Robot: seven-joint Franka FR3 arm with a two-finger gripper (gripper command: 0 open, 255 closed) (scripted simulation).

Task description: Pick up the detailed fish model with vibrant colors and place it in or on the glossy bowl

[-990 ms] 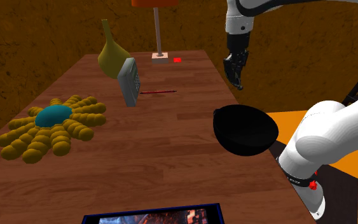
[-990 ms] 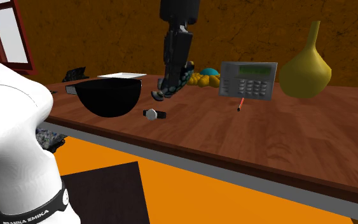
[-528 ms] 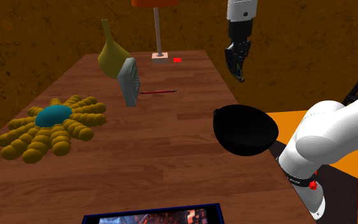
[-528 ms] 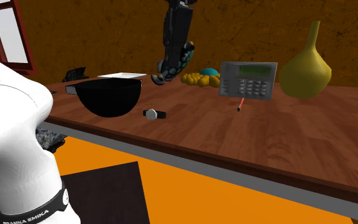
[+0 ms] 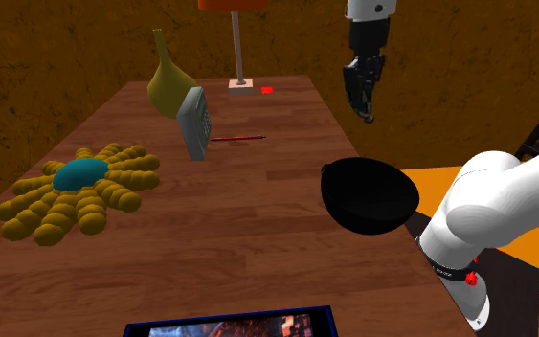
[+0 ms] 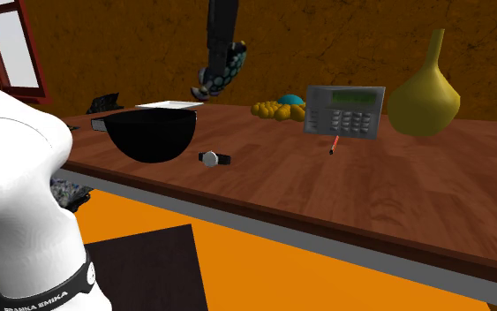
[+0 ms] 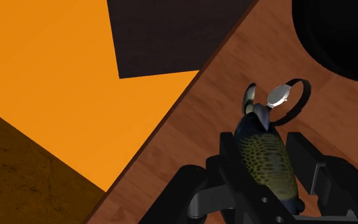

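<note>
I'm working over a wood-grain desk in a room with mottled brown walls, an orange floor and a dark mat lying on it beside the desk's edge; the second exterior view catches a red-framed window at its upper left. Sweeping the shoulder view from its left, I see a yellow tentacled toy with a teal middle, then a yellow vase with a grey keypad standing in front of it, a thin red pen lying flat, and a lamp post on its small base at the far end. Right of those, my claw hangs in the air well above the desk, clasping the fish between both fingers. The fish is dark and speckled, its long axis steep but slanted, running along the fingers; its tail end points down and away from the claw, and in the wrist view it points at a wristwatch lying on the desk near the edge. The black bowl sits at the desk's edge, lower and nearer the stand than the fish, and apart from it.
</note>
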